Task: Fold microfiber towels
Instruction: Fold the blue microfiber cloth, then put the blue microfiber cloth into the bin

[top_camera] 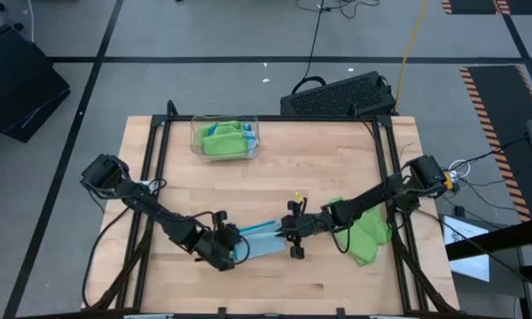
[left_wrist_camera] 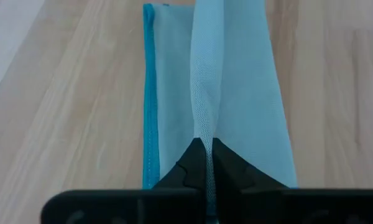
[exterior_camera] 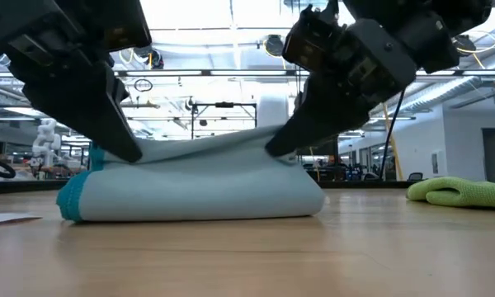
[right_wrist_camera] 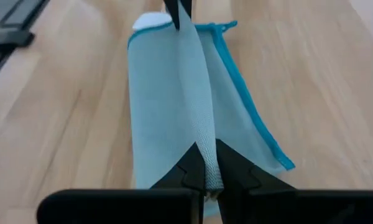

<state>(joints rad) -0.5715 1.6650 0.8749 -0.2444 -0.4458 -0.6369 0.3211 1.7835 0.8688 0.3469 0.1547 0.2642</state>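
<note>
I am reaching both arms in low toward the middle, facing each other. My left gripper [top_camera: 233,245] is pinching closed on one end of the light blue towel [top_camera: 262,240], and my right gripper [top_camera: 290,232] is pinching its opposite end, fingers [right_wrist_camera: 193,167] pressed tight together.

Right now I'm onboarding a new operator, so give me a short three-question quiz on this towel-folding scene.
1. True or false: both grippers pinch the light blue towel.
2. Where does the clear tray hold its green towel: (a) far side of the table, (b) near edge?
3. What lies under the right arm?

Key: 1 true: left gripper and right gripper are shut on it. 2 a. 3 a loose green towel.
</note>
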